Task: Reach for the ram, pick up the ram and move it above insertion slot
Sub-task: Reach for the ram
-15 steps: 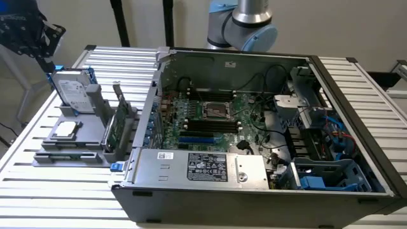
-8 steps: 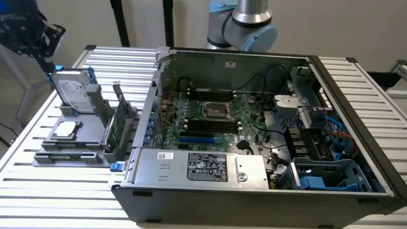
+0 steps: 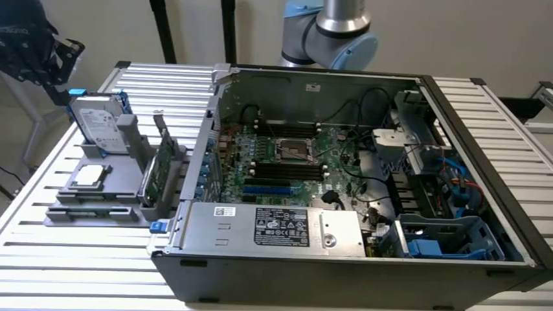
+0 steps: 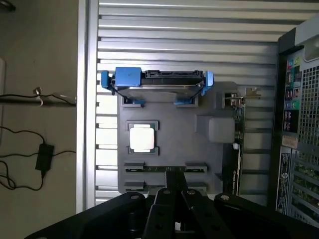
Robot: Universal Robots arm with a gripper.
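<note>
The ram (image 4: pixel 149 169) is a thin green stick lying in a slot along one edge of the grey holder (image 4: pixel 177 114). In the exterior view the ram (image 3: pixel 90 212) sits at the holder's near end, at that view's left. My gripper (image 4: pixel 175 185) hangs high over the holder. Its black fingers are shut together with nothing between them, and their tips overlap the middle of the ram's slot. The black insertion slots (image 3: pixel 285 170) lie on the motherboard inside the open computer case (image 3: pixel 346 259). Behind the case stands part of the arm (image 3: pixel 333 29).
The grey holder (image 3: pixel 129 188) also carries a hard drive in blue brackets (image 4: pixel 157 79), a square silver processor (image 4: pixel 142 138) and an upright green expansion card (image 3: pixel 155 172). It stands beside the case on a slatted metal table (image 3: pixel 69 265). Cables and drive bays fill the case's right part.
</note>
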